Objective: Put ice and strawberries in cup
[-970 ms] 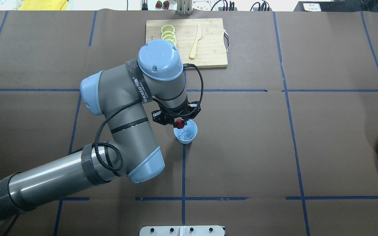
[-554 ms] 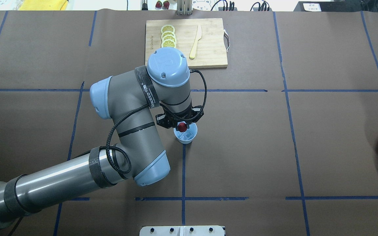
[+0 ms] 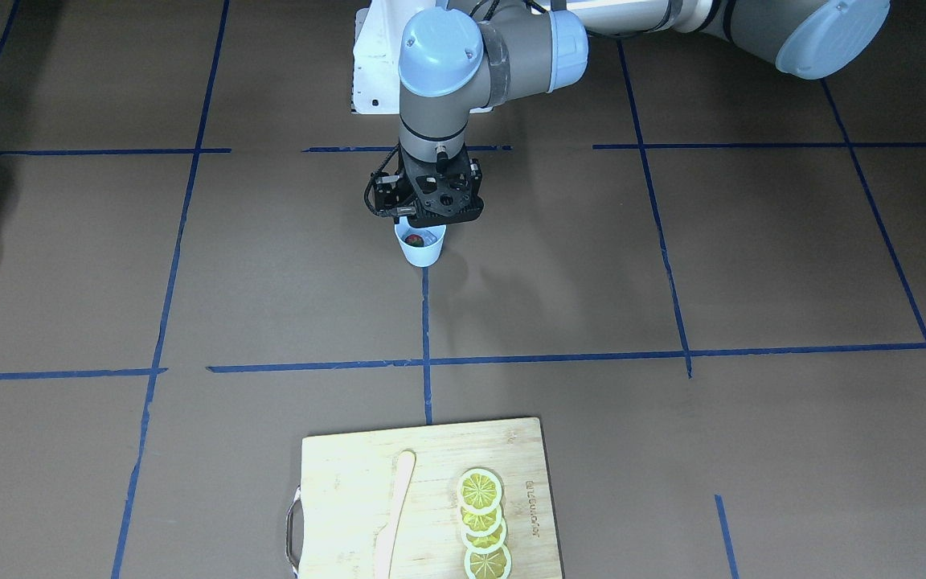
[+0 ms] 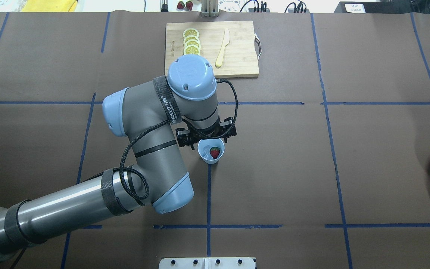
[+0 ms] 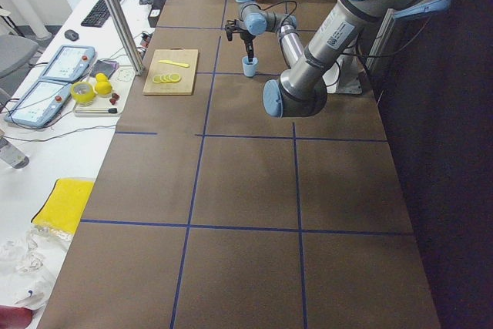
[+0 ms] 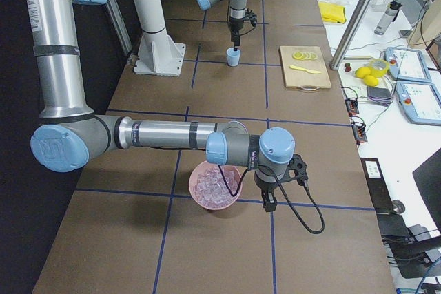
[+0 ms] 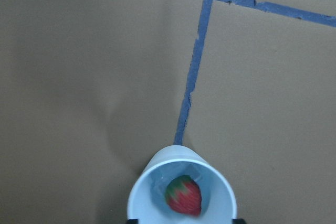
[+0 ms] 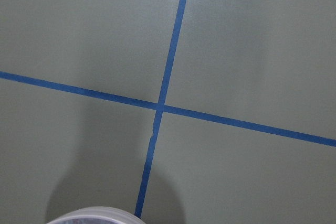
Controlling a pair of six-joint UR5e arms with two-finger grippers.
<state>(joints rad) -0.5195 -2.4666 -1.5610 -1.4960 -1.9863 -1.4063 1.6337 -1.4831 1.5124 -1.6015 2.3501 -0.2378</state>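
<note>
**Strawberry in the cup, left jaws spread above it**

The left gripper (image 4: pixel 207 141) hangs straight down over the small pale blue cup (image 4: pixel 210 161). The cup stands upright on the brown table (image 4: pixel 349 168), at the end of a strip of blue tape (image 4: pixel 208 194). The jaws stand wide apart and have hold of nothing. In the left wrist view only their dark tips peep in at the bottom edge, one on each side of the cup and outside its rim.

The strawberry (image 4: pixel 215 152) lies loose inside the cup, lower than the jaws and in the gap between them, touching neither. It rests on its side, green top showing, on the ice (image 4: pixel 206 147). Those pale clear cubes show beside and beneath it at the bottom of the cup.

The right gripper (image 6: pixel 270 201) is well apart from all this, at the table's right end. It points down just beside the pinkish bowl (image 6: pixel 217 206), which is heaped with more ice. I cannot tell whether its jaws are open or closed. Its own wrist view shows only crossing tape lines and a sliver of a pale rim.

Along the table's far edge lies a wooden cutting board (image 4: pixel 237 59). It carries a row of lemon slices (image 4: pixel 192 41) and a pale wooden knife (image 4: pixel 222 48).
</note>
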